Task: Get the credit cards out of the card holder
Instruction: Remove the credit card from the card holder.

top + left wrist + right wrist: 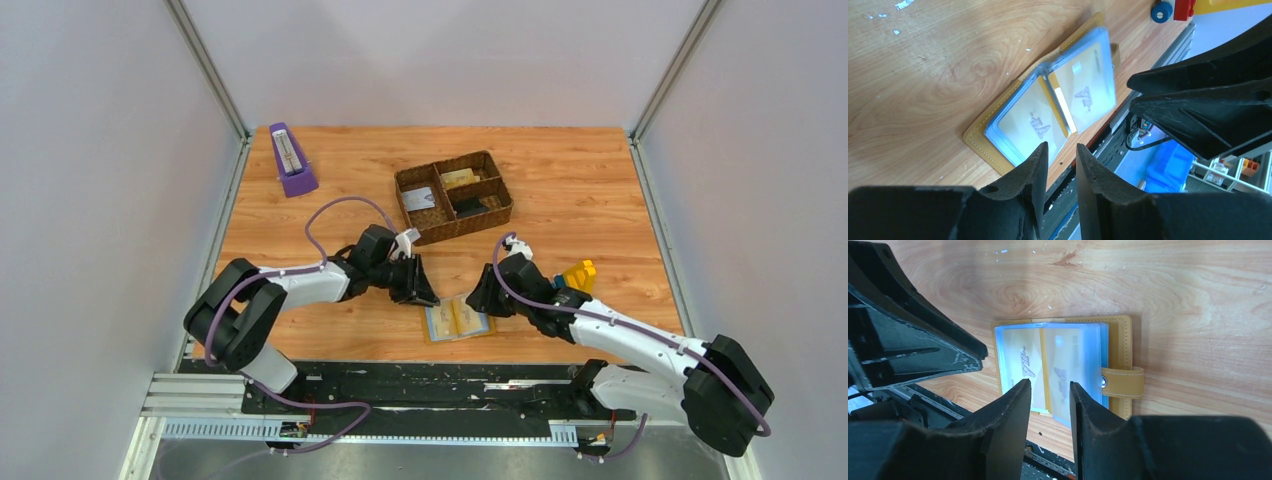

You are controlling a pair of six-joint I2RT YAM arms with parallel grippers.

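Top external: mustard-yellow folding card holder (pixel 458 318) lies open between left gripper (pixel 1062 148) and right gripper (pixel 1050 385), both slightly parted, empty.

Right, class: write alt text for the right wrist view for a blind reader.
A mustard-yellow card holder lies open on a wooden table, cards showing in its clear pockets. The right gripper hovers over it, fingers slightly apart, holding nothing.
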